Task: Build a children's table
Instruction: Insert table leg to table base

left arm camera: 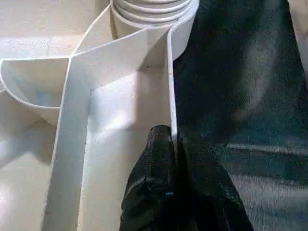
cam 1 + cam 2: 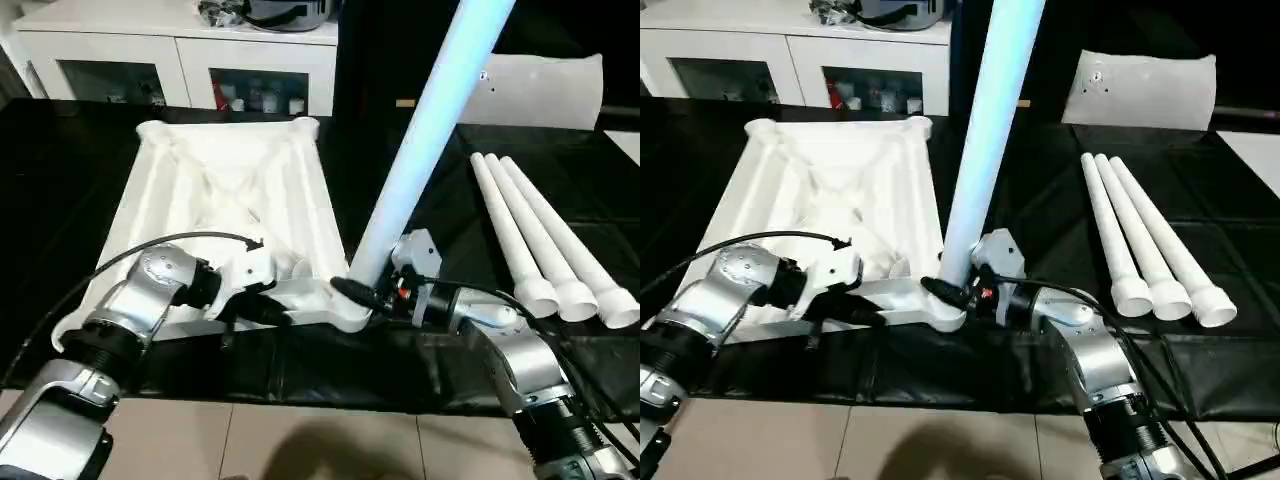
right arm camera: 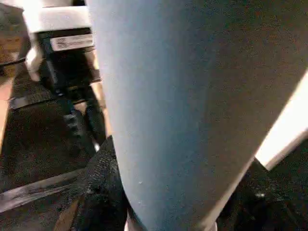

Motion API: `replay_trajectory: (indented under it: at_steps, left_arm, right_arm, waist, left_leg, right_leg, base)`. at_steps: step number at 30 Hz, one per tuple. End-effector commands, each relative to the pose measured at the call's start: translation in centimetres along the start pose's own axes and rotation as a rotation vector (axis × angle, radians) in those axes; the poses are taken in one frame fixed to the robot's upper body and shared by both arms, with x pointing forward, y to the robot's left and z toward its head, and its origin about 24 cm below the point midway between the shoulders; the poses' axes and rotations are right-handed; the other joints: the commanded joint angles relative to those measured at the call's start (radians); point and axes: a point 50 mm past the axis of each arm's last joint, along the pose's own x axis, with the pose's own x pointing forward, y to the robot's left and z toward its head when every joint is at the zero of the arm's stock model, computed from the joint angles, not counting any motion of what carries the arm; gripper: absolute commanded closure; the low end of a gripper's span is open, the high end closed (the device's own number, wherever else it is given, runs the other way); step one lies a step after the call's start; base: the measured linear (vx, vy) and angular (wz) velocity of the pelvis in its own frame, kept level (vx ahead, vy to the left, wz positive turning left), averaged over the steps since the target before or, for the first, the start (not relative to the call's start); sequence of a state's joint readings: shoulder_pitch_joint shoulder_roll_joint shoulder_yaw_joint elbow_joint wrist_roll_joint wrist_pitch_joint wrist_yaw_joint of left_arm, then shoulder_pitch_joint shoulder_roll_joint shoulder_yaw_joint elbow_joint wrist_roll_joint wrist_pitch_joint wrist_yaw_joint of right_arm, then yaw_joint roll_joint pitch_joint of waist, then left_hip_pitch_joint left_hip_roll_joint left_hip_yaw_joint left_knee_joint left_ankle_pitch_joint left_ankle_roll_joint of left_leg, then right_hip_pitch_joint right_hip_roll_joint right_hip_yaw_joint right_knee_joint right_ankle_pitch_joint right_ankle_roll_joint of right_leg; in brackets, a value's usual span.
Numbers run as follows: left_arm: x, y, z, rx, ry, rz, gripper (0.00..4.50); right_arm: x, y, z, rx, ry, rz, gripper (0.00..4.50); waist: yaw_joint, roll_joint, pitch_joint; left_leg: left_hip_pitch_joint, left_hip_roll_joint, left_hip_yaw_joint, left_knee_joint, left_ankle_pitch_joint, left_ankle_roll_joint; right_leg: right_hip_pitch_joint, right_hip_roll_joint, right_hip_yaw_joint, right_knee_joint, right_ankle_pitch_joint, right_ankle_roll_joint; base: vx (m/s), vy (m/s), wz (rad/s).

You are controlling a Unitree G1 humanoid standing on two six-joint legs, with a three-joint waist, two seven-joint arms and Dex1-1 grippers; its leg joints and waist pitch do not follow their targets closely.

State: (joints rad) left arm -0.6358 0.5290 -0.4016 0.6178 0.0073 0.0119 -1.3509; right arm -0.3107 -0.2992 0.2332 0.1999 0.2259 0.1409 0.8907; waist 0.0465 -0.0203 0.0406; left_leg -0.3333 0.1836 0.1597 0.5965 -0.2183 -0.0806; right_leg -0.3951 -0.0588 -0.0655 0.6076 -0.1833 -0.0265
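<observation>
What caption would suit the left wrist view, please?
Left hand pinches the tabletop wall beside a corner socket.

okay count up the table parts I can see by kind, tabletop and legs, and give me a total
White plastic ribbed tabletop: 1
Long white tapered leg standing in the near corner socket: 1
Long white tapered legs lying on the black mat: 3
Total: 5 parts

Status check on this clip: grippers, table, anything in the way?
Left gripper pinching tabletop rim. Right gripper holding leg standing in near corner socket. Three spare legs lie clear.

Head pair downward over tabletop; wrist views close at its corner.
</observation>
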Motion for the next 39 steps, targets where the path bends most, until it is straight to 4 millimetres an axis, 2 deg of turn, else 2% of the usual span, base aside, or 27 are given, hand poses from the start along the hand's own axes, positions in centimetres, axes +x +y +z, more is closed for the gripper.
replay_trajectory:
  at_steps: [1, 2, 4, 9, 14, 21, 23, 24, 25, 28, 29, 30, 31, 32, 33, 34, 35, 36, 38, 39]
  left_arm:
    - [-0.3, 0.6, 2.0, 0.12, 0.021, -0.049, 4.5]
    - [-0.3, 0.6, 2.1, 0.127, 0.028, -0.06, 4.5]
    - [-0.4, 0.7, 2.2, 0.135, 0.046, -0.074, 4.5]
    - [-0.8, 1.0, 1.9, 0.146, 0.08, -0.074, 4.5]
    - [-1.2, 1.4, 1.7, 0.129, 0.09, -0.047, 4.5]
    - [-1.8, 1.5, 1.4, 0.094, 0.074, 0.003, 4.5]
    - [-2.0, 1.3, 1.5, 0.042, 0.024, 0.068, 4.5]
    - [-2.0, 1.2, 1.6, 0.018, -0.001, 0.103, 4.5]
    - [-2.1, 1.1, 1.6, -0.005, -0.022, 0.136, 4.5]
    - [-1.7, -0.2, 2.3, -0.111, -0.111, 0.246, 4.5]
    - [-1.1, -1.1, 2.6, -0.164, -0.14, 0.309, 4.5]
    - [-0.9, -1.4, 2.7, -0.173, -0.14, 0.325, 4.5]
    - [-0.7, -1.6, 2.7, -0.181, -0.142, 0.339, 4.5]
    - [-0.7, -1.6, 2.7, -0.181, -0.142, 0.339, 4.5]
    - [-0.1, -2.3, 3.1, -0.207, -0.152, 0.359, 4.5]
    - [0.4, -2.7, 3.3, -0.227, -0.164, 0.369, 4.5]
    - [0.6, -2.9, 3.5, -0.238, -0.171, 0.375, 4.5]
    - [0.7, -2.9, 3.6, -0.24, -0.173, 0.376, 4.5]
    - [1.4, -3.5, 4.2, -0.252, -0.179, 0.377, 4.5]
    - [1.7, -3.8, 4.5, -0.25, -0.178, 0.371, 4.5]
  right_arm:
    - [0.2, 3.2, -5.1, 0.157, 0.209, 0.156, 2.6]
    - [0.3, 3.5, -5.1, 0.16, 0.209, 0.171, 2.6]
    - [0.4, 3.9, -5.1, 0.18, 0.201, 0.196, 2.6]
    - [0.5, 4.3, -5.1, 0.187, 0.2, 0.22, 2.6]
    - [0.6, 4.6, -5.1, 0.193, 0.192, 0.222, 2.6]
    - [1.0, 4.6, -5.0, 0.203, 0.181, 0.2, 2.6]
    - [1.4, 4.0, -5.0, 0.212, 0.176, 0.118, 2.6]
    - [1.5, 3.7, -4.9, 0.217, 0.171, 0.078, 2.6]
    - [1.7, 3.5, -4.9, 0.222, 0.166, 0.041, 2.6]
    - [2.2, 2.3, -4.7, 0.255, 0.145, -0.113, 2.6]
    - [2.6, 1.5, -4.5, 0.285, 0.125, -0.216, 2.6]
    - [2.7, 1.2, -4.4, 0.292, 0.119, -0.248, 2.6]
    - [2.9, 0.9, -4.3, 0.301, 0.114, -0.276, 2.6]
    - [2.9, 0.9, -4.3, 0.301, 0.114, -0.276, 2.6]
    - [3.1, 0.6, -4.2, 0.313, 0.106, -0.32, 2.6]
    - [3.3, 0.3, -4.1, 0.322, 0.103, -0.356, 2.6]
    - [3.4, 0.1, -4.1, 0.326, 0.102, -0.375, 2.6]
    - [3.5, 0.1, -4.1, 0.327, 0.102, -0.379, 2.6]
    - [3.8, -0.2, -4.2, 0.337, 0.108, -0.417, 2.6]
    - [4.0, -0.2, -4.2, 0.346, 0.106, -0.42, 2.6]
  waist:
    - [-0.002, 0.014, -0.044]
    - [0.0, 0.016, -0.043]
    - [0.001, 0.01, -0.043]
    - [0.003, 0.012, -0.04]
    - [0.003, 0.007, -0.037]
    - [0.004, 0.008, -0.034]
    - [0.003, 0.005, -0.036]
    - [0.0, 0.008, -0.031]
    - [-0.001, 0.01, -0.031]
    - [-0.015, 0.006, -0.024]
    - [-0.019, 0.006, -0.024]
    - [-0.028, 0.004, -0.02]
    - [-0.034, 0.005, -0.02]
    - [-0.039, 0.004, -0.02]
    - [-0.038, 0.004, -0.022]
    - [-0.04, 0.0, -0.02]
    - [-0.039, 0.0, -0.018]
    - [-0.037, 0.001, -0.019]
    - [-0.041, -0.002, -0.018]
    - [-0.042, -0.004, -0.018]
  left_leg:
    - [-0.007, 0.046, -0.01, -0.085, -0.218, 0.011]
    - [-0.007, 0.046, -0.01, -0.086, -0.216, 0.01]
    - [-0.006, 0.046, -0.009, -0.086, -0.207, 0.013]
    - [-0.007, 0.045, -0.009, -0.087, -0.196, 0.013]
    - [-0.007, 0.047, -0.01, -0.09, -0.201, 0.011]
    - [-0.006, 0.049, -0.011, -0.094, -0.218, 0.008]
    - [-0.004, 0.054, -0.011, -0.096, -0.219, 0.0]
    - [-0.008, 0.054, -0.013, -0.099, -0.231, -0.009]
    - [-0.005, 0.052, -0.011, -0.099, -0.244, -0.011]
    - [-0.008, 0.053, -0.017, -0.104, -0.294, -0.021]
    - [-0.009, 0.054, -0.019, -0.103, -0.3, -0.024]
    - [-0.013, 0.055, -0.022, -0.104, -0.303, -0.025]
    - [-0.006, 0.047, -0.019, -0.099, -0.318, -0.018]
    - [-0.01, 0.043, -0.018, -0.098, -0.312, -0.009]
    - [-0.007, 0.043, -0.017, -0.097, -0.31, -0.005]
    - [-0.007, 0.048, -0.016, -0.098, -0.303, -0.002]
    - [-0.007, 0.045, -0.014, -0.097, -0.31, 0.004]
    - [-0.001, 0.046, -0.012, -0.095, -0.316, 0.004]
    - [-0.014, 0.046, -0.017, -0.101, -0.306, 0.002]
    - [-0.015, 0.046, -0.017, -0.101, -0.305, 0.001]
  right_leg:
    - [0.046, -0.084, 0.06, -0.082, -0.267, -0.186]
    - [0.047, -0.084, 0.06, -0.081, -0.253, -0.187]
    - [0.049, -0.083, 0.06, -0.078, -0.231, -0.191]
    - [0.051, -0.085, 0.06, -0.078, -0.22, -0.198]
    - [0.051, -0.086, 0.06, -0.08, -0.248, -0.192]
    - [0.048, -0.088, 0.06, -0.084, -0.285, -0.184]
    - [0.048, -0.09, 0.061, -0.08, -0.282, -0.187]
    - [0.046, -0.091, 0.061, -0.081, -0.301, -0.19]
    - [0.043, -0.09, 0.061, -0.083, -0.323, -0.186]
    - [0.039, -0.091, 0.06, -0.092, -0.453, -0.154]
    - [0.039, -0.094, 0.06, -0.091, -0.47, -0.148]
    - [0.036, -0.094, 0.058, -0.093, -0.499, -0.147]
    - [0.028, -0.089, 0.057, -0.105, -0.548, -0.128]
    - [0.028, -0.084, 0.057, -0.11, -0.556, -0.116]
    - [0.027, -0.083, 0.057, -0.111, -0.55, -0.113]
    - [0.023, -0.084, 0.06, -0.107, -0.525, -0.121]
    - [0.02, -0.08, 0.059, -0.111, -0.523, -0.12]
    - [0.017, -0.08, 0.059, -0.111, -0.525, -0.12]
    - [0.025, -0.08, 0.057, -0.106, -0.512, -0.113]
    - [0.025, -0.079, 0.056, -0.107, -0.507, -0.11]
  base:
    - [0.0, 0.0, 0.0]
    - [0.0, 0.0, 0.0]
    - [0.0, 0.0, 0.0]
    - [0.0, 0.0, 0.0]
    - [0.0, 0.0, 0.0]
    - [0.0, 0.0, 0.0]
    - [0.0, 0.0, 0.0]
    - [0.0, 0.0, 0.0]
    - [0.0, 0.0, 0.0]
    - [0.0, 0.0, 0.0]
    - [0.0, 0.0, 0.0]
    - [0.0, 0.0, 0.0]
    - [0.0, 0.0, 0.0]
    - [0.0, 0.0, 0.0]
    - [0.0, 0.0, 0.0]
    - [0.0, 0.0, 0.0]
    - [0.0, 0.0, 0.0]
    - [0.0, 0.0, 0.0]
    - [0.0, 0.0, 0.0]
    - [0.0, 0.0, 0.0]
